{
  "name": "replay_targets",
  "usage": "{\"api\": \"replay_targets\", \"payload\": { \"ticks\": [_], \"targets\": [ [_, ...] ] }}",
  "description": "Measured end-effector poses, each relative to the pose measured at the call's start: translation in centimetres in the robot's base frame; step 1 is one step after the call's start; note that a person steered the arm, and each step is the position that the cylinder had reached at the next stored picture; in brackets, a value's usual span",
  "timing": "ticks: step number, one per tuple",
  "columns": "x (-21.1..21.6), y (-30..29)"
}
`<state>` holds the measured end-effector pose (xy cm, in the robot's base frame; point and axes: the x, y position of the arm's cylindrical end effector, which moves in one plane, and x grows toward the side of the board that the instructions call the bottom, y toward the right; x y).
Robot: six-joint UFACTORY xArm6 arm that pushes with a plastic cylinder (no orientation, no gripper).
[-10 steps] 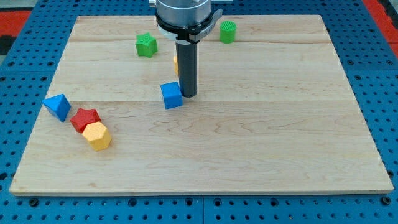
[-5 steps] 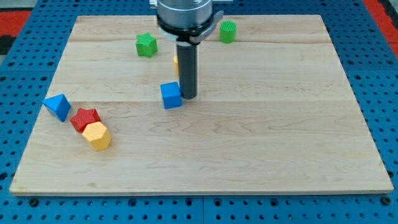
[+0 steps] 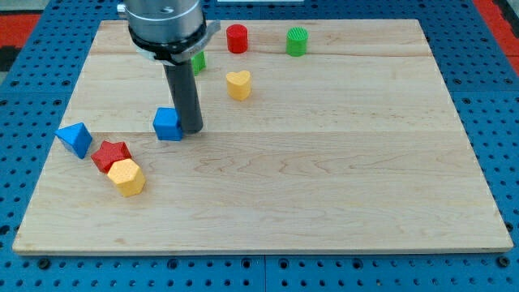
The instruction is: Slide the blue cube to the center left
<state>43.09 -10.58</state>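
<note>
1. At the view's far left, a blue wedge sits near the board's left edge, with a red star just beside it and a yellow block touching the star on its lower side.

2. The blue cube lies left of centre, at about mid-height and well short of the left edge. The wedge cluster sits between it and that edge, a little lower.

3. My tip stands on the cube's right side, touching it or nearly so. There are no jaws to spread or pinch; the rod simply presses sideways.

4. Behind the rod, a green block is partly hidden, so I cannot tell its shape.

5. Further right are a yellow heart, a red cylinder and a green cylinder, all well clear of the path.

6. Risks, as I judge them: contact looks low on the cube's right face, so an off-centre push could spin the cube and let it slip off the rod. If the push drifts toward the view's bottom, the cube could run into the wedge or star and scatter them. Too long a push could carry it to the edge.
</note>
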Motion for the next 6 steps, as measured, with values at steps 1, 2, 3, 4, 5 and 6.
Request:
{"api": "replay_targets", "payload": {
  "ticks": [1,2,3,4,5,6],
  "targets": [
    [-0.9,-3.0],
    [-0.5,-6.4],
    [0.2,-9.2],
    [0.8,-9.7],
    [0.8,-5.9],
    [3.4,0.6]
  ]
}}
